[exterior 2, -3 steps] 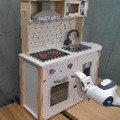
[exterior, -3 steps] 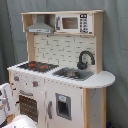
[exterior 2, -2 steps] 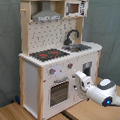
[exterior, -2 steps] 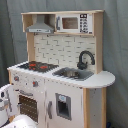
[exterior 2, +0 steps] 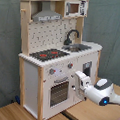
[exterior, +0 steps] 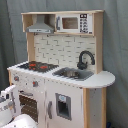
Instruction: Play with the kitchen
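My gripper (exterior 2: pixel 80 82) is low in front of the kitchen (exterior 2: pixel 56 56), with its tip just beside the oven door (exterior 2: pixel 58 91), on the side nearer to the sink end. In the second exterior view the kitchen front stands directly ahead of my gripper, and the knobs (exterior 2: pixel 52 72) are a little above it and further along the front. The oven door's long handle runs level, across my approach. My fingers are spread. Well above my gripper, the sink (exterior: pixel 74 73) holds nothing I can make out. The faucet (exterior: pixel 85 58) stands behind it.
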Controlling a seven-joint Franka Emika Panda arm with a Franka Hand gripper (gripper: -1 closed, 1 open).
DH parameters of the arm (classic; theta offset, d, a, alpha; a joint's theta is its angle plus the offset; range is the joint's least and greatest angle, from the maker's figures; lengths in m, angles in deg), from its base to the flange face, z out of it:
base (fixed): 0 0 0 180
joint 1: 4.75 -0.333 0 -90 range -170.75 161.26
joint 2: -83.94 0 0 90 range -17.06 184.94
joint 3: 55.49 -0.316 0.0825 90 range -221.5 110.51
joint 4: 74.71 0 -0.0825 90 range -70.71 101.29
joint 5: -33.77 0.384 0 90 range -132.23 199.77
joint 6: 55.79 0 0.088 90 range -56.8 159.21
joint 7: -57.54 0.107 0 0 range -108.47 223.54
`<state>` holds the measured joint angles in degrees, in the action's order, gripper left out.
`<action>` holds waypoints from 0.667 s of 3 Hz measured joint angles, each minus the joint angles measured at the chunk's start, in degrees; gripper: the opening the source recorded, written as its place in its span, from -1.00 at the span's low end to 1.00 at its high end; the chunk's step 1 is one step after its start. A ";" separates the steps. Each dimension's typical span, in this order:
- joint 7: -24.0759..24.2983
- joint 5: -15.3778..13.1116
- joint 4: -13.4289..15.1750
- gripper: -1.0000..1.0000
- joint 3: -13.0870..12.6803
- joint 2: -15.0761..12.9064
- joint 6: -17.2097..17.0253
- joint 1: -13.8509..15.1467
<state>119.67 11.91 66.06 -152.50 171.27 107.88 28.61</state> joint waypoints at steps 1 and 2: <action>5.14 -2.79 -0.69 1.00 -0.07 0.03 1.12 2.36; 9.32 -4.47 -2.45 1.00 -0.24 0.03 2.16 5.47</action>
<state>128.99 7.45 63.61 -152.74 171.30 110.04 34.08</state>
